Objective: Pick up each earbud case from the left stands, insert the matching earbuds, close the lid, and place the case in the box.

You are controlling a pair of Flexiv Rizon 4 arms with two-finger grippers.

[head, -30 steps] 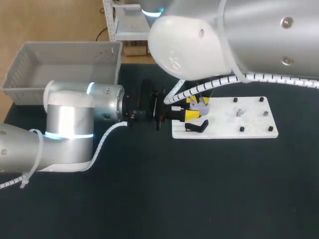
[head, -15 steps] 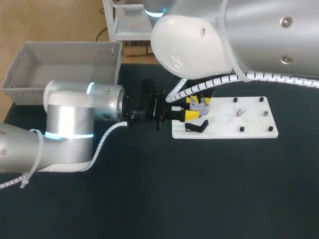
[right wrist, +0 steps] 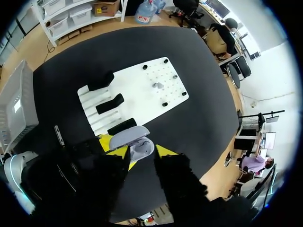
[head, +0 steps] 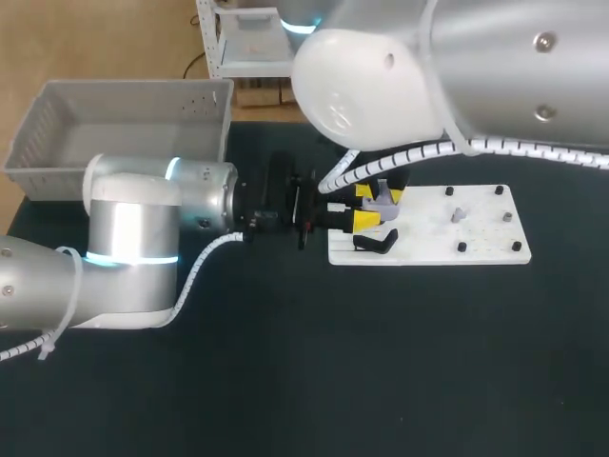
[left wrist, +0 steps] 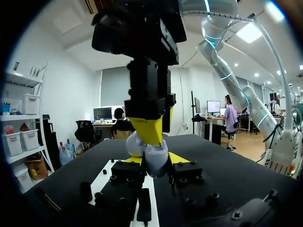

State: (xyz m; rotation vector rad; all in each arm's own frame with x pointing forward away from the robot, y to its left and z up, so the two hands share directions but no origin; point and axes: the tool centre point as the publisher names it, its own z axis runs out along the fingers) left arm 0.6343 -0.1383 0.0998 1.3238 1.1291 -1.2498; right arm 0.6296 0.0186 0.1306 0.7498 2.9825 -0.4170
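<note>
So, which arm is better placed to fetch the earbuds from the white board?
Right. The left gripper is busy: its jaws hold the case. The earbuds lie further right on the board, on the right arm's side.

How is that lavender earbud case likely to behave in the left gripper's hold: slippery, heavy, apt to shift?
The earbud case looks smooth and rounded, so it may be slippery and could twist in the left gripper. It is small beside that gripper, so it is probably light. Its lid stands open, so a push there would likely swing the hinge rather than move the case.
</note>
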